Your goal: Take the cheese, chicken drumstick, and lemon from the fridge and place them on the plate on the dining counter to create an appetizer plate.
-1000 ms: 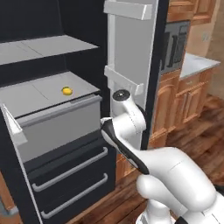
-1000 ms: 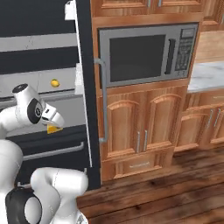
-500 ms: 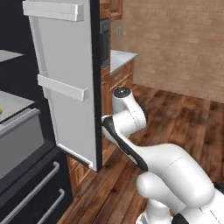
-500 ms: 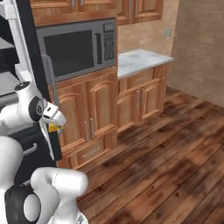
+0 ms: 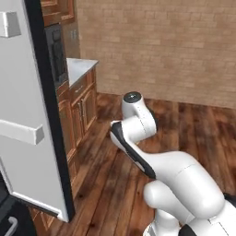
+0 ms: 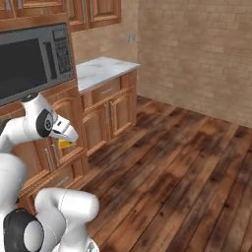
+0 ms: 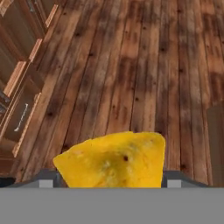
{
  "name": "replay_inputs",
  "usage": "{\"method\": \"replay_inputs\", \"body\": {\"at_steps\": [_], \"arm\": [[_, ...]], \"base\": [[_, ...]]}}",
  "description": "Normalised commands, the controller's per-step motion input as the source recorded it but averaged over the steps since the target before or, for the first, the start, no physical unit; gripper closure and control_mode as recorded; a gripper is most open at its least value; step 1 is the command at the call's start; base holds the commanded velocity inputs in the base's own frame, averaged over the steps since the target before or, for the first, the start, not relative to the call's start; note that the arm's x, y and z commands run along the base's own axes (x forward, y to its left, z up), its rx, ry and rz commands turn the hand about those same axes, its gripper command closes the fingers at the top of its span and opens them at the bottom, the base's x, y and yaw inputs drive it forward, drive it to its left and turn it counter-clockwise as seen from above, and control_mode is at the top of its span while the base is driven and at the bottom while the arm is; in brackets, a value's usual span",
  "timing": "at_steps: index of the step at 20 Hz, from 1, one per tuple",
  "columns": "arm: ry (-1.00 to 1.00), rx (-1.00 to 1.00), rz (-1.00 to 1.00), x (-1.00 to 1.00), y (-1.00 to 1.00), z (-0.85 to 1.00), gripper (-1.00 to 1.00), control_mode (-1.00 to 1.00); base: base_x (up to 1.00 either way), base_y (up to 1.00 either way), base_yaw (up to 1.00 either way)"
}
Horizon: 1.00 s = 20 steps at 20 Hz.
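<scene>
Dark wooden plank floor (image 6: 182,162) stretches open to a brick wall (image 6: 197,54). Wooden cabinets (image 6: 106,115) under a pale tabletop (image 6: 103,69) and a microwave (image 6: 29,61) line one side. The open fridge (image 5: 27,115) door edges the other side. The claw (image 7: 109,177) holds the yellow cheese (image 7: 111,159) wedge above bare floor.

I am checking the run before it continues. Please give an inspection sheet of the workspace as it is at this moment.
Surface: dark wooden plank floor under the robot.
Job's things: cheese, a yellow-orange wedge, held over the floor; fridge door open at left.
Clutter: nothing seen.
Grippers: gripper shut on the cheese.
Cables: nothing seen.
Surroundings: microwave built into wooden cabinets, white wall counter, brick wall.
</scene>
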Motion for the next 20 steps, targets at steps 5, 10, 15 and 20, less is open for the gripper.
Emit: {"method": "replay_inputs", "body": {"at_steps": [5,10,15,20], "arm": [[0.0,0.0,0.0,0.0,0.0,0.0,1.0,1.0],[0.0,0.0,0.0,0.0,0.0,0.0,1.0,1.0],[0.0,0.0,0.0,0.0,0.0,0.0,1.0,1.0],[0.0,0.0,0.0,0.0,0.0,0.0,1.0,1.0]], "base": [[1.0,-0.82,-0.25],[1.0,-0.79,-0.27],[0.99,-0.55,-0.37],[0.74,-0.21,-0.56]]}}
